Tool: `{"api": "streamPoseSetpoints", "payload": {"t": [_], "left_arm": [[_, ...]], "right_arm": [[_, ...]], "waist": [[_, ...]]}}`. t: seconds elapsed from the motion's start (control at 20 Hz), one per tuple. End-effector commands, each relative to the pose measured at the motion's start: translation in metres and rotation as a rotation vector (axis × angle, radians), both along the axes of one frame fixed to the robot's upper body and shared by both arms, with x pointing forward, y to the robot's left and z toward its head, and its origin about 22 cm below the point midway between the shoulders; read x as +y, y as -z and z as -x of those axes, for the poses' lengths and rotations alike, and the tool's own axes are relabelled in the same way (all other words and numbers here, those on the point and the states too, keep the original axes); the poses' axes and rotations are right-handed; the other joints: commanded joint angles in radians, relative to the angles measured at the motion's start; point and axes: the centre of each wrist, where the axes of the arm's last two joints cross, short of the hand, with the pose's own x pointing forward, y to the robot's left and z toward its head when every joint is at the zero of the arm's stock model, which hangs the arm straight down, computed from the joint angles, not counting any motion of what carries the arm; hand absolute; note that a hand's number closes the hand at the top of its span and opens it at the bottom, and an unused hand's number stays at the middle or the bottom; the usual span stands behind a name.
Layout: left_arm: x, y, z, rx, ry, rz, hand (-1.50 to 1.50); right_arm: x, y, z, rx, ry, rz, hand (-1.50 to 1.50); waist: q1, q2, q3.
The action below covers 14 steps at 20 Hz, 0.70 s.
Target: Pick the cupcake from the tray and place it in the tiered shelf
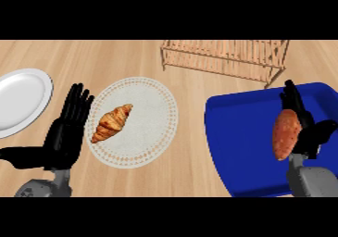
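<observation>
A blue tray (247, 152) lies at the right of the wooden counter. Over it is an orange-brown, elongated thing like a sweet potato (286, 134); I see no cupcake. My right hand (306, 124) is over the tray, right against that thing's right side. Its fingers (291, 96) point straight away from me and its thumb sticks out to the right, and it holds the thing against its palm. The light wooden tiered shelf (226, 58) stands at the back, just beyond the tray's far edge. My left hand (67, 127) rests open at the left, fingers up.
A croissant (112, 123) lies on a round white lace-edged mat (147, 115) in the middle, just right of my left hand. A plain white plate (17, 99) sits at the far left edge.
</observation>
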Motion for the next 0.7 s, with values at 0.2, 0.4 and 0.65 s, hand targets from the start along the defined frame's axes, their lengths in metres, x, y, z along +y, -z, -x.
{"api": "streamPoseSetpoints", "payload": {"t": [0.2, 0.4, 0.65], "left_arm": [[0.029, -0.009, -0.009, 0.011, -0.101, -0.173, 0.00], [0.037, -0.015, -0.011, 0.092, -0.133, -0.197, 0.00], [0.036, -0.014, -0.001, 0.098, -0.149, -0.217, 0.00]], "right_arm": [[0.030, -0.050, -0.023, -0.052, -0.786, 0.039, 1.50], [-0.035, -0.054, -0.032, 0.024, -0.843, -0.113, -1.50], [-0.104, -0.093, -0.039, -0.091, -1.090, -0.153, -1.50]], "waist": [[0.083, -0.016, -0.007], [0.042, -0.012, -0.009], [0.045, -0.015, -0.009]]}}
